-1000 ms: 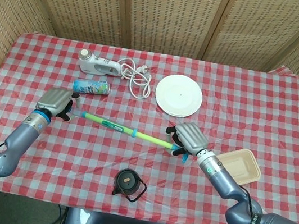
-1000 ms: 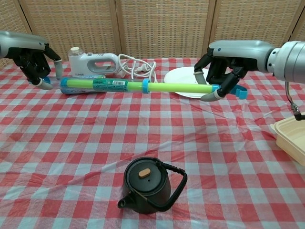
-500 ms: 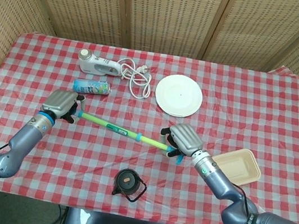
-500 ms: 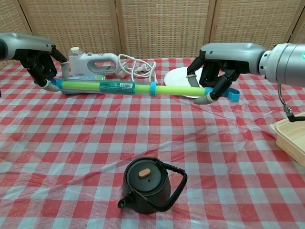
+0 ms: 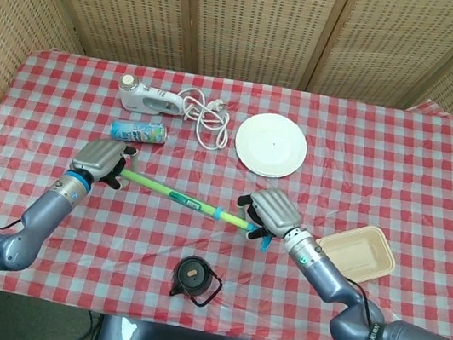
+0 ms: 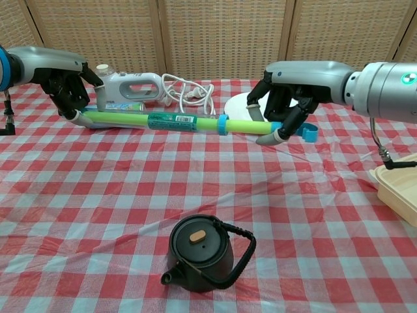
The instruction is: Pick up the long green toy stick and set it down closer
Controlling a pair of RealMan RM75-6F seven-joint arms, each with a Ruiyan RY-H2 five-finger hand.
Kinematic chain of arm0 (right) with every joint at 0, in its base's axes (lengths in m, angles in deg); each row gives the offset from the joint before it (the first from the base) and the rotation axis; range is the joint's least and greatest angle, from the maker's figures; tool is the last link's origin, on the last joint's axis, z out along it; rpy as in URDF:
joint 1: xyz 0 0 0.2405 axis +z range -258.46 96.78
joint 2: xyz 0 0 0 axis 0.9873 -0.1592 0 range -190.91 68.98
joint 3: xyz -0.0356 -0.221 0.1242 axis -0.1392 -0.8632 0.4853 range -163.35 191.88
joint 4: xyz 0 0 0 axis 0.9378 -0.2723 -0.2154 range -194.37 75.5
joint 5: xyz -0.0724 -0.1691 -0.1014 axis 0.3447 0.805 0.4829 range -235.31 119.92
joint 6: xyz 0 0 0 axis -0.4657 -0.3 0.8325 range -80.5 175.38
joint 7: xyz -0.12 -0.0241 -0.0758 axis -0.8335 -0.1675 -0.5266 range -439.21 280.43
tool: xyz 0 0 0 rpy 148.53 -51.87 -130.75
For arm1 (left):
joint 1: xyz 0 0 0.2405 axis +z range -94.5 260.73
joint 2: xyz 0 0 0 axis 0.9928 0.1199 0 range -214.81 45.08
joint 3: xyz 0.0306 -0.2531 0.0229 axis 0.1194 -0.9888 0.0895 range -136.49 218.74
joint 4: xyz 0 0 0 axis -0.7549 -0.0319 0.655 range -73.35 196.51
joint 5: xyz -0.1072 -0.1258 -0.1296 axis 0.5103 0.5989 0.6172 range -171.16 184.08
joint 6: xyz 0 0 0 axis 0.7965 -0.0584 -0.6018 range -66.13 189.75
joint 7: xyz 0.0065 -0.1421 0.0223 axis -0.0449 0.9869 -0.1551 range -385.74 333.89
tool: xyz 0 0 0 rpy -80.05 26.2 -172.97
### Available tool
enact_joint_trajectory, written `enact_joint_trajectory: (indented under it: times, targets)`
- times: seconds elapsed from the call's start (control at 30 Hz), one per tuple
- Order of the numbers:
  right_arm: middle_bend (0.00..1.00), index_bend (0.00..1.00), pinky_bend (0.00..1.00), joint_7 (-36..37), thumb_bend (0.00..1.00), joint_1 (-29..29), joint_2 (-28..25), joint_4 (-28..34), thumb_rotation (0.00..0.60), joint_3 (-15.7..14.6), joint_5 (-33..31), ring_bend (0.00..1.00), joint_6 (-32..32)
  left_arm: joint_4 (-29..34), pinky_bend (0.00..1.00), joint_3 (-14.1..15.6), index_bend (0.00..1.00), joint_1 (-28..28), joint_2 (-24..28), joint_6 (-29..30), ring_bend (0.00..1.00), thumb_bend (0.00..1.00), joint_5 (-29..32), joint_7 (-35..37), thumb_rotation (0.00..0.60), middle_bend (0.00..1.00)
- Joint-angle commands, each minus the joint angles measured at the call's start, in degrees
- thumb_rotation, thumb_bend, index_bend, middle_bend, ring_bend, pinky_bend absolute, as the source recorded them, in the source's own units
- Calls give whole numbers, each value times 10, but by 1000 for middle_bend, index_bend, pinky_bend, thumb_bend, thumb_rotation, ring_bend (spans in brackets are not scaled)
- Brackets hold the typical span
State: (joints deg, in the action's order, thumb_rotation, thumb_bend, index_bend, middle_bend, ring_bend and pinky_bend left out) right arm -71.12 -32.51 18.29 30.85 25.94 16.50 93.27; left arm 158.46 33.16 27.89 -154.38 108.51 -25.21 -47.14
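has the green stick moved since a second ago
Yes. In the head view the long green toy stick, held by both hands, has shifted slightly, mostly along its length toward the right hand.

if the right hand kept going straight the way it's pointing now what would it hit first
Depth is unclear, but the right hand, holding the green toy stick, points toward the left hand; nothing but the stick itself appears between.
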Motion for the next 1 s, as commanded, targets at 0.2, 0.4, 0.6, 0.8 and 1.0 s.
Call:
enact_joint_trajectory:
  times: [0.2,0.4,0.6,0.8,1.0]
  targets:
    - [1000,810,518,-2,480,4,2,-1,600,0,-1,1000,-4,-3,469,-1,538,-7,-10,-1,598,389,1,5,600,682]
    - [1000,809,518,-4,480,8,5,0,600,-1,-2,1000,-7,-2,469,-1,538,-11,-13,-3,598,389,4,7,600,682]
    - [1000,809,518,-7,472,9,5,-3,600,-1,-5,1000,-8,2,469,0,538,-14,-15,-2,598,389,4,9,600,682]
    - [1000,804,515,-9,437,8,6,-14,600,-2,-7,1000,-5,4,469,5,538,-13,-14,-8,598,388,8,16,600,676]
    - [996,785,460,-14,335,4,11,-30,600,-5,-5,972,4,6,469,11,530,-10,-10,-8,598,386,8,19,600,650]
